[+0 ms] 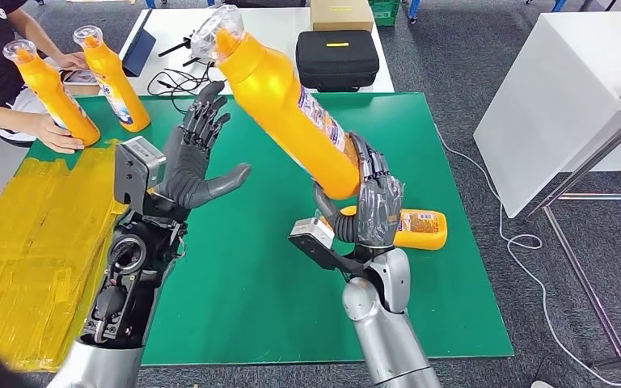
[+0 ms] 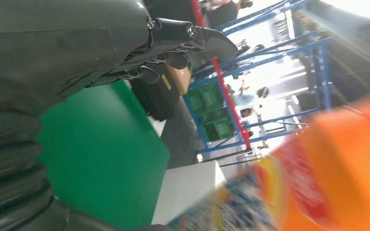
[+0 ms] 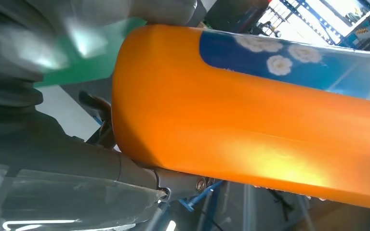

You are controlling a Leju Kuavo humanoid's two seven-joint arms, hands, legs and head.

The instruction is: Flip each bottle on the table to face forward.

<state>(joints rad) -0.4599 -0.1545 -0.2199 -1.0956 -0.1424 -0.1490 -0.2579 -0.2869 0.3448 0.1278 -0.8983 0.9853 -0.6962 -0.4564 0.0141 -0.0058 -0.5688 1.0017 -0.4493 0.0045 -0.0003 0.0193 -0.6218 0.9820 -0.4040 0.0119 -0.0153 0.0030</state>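
My right hand (image 1: 369, 204) grips the base of a tall orange bottle (image 1: 288, 105), lifted above the green mat (image 1: 251, 283) and tilted so its clear cap points up and to the left. The same orange bottle (image 3: 250, 130) shows its blue flowered label close in the right wrist view, with my right hand (image 3: 77, 159) wrapped around it. My left hand (image 1: 196, 158) is raised beside the bottle, fingers spread, holding nothing. Behind my right hand another orange bottle (image 1: 416, 228) lies flat on the mat. The left wrist view shows my left hand (image 2: 77, 48) and the blurred held bottle (image 2: 327, 183).
A person's hand (image 1: 57, 133) holds one of two upright orange bottles (image 1: 117, 81) at the mat's far left corner. Yellow sheeting (image 1: 24, 242) covers the left side. A black case (image 1: 337, 58) and cables sit on the white table behind. A white table (image 1: 558, 97) stands to the right.
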